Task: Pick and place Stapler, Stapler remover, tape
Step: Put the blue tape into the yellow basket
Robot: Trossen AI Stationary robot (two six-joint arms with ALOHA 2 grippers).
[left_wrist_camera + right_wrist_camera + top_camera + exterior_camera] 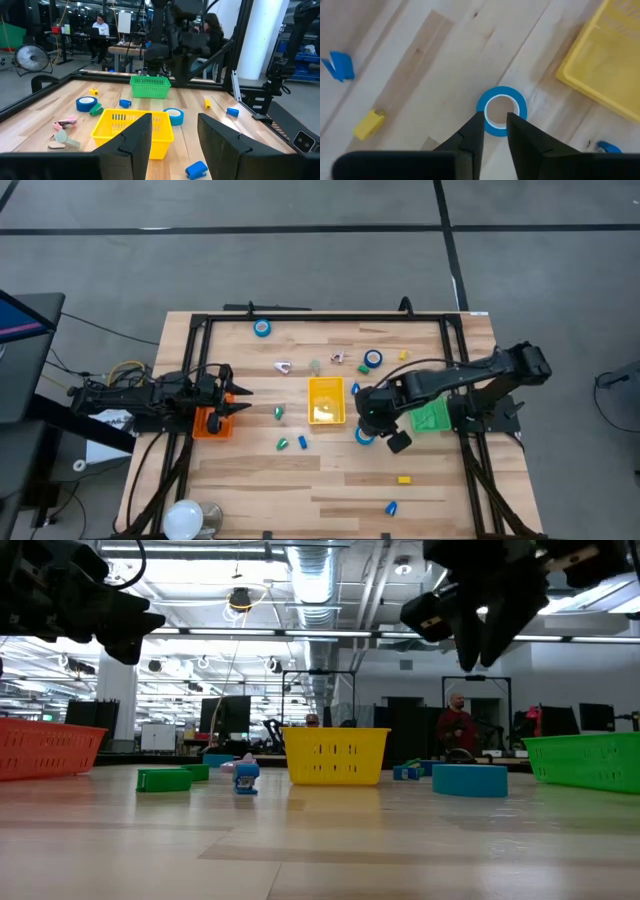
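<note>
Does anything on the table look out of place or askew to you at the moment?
Nothing stands out. The yellow basket, orange basket and green basket sit upright, small items lie scattered loose on the wood, and the right gripper hangs above a flat roll of blue tape.

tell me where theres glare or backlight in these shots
Low view: bright ceiling lights leave both arms as dark shapes, and the table shows a soft sheen. Right wrist view: even light on the tape, no glare. High view: evenly lit.

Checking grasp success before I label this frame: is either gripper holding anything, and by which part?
Nothing is held. The right gripper hangs open above a tape roll lying on the table; the left gripper is open and empty.
</note>
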